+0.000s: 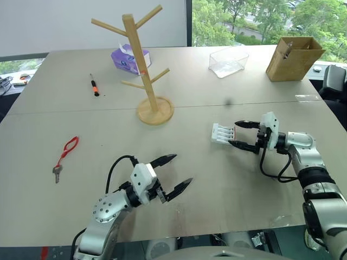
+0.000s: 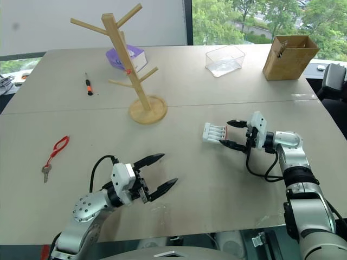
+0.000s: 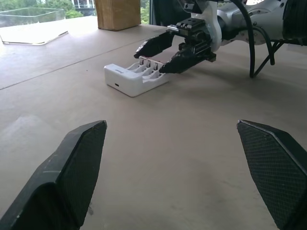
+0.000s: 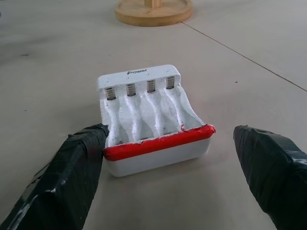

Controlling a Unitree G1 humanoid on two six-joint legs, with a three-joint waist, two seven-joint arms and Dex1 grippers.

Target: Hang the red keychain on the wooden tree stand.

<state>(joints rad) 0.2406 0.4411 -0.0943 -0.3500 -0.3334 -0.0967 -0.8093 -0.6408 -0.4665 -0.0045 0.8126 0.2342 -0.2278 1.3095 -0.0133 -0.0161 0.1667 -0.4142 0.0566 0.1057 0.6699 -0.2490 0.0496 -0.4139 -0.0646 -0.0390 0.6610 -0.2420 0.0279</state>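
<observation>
The task looks barely begun: the red keychain (image 1: 65, 151) lies flat on the surface (image 1: 217, 184) near its left edge, well apart from the wooden tree stand (image 1: 146, 70), whose pegs are bare. The left gripper (image 1: 172, 174) hovers with fingers spread wide and empty, and the right gripper (image 1: 238, 134) holds its fingers open around a white battery charger (image 1: 223, 133). Bare surface lies between the left gripper and the keychain, and between the keychain and the stand, leaving free room for a reach and carry.
</observation>
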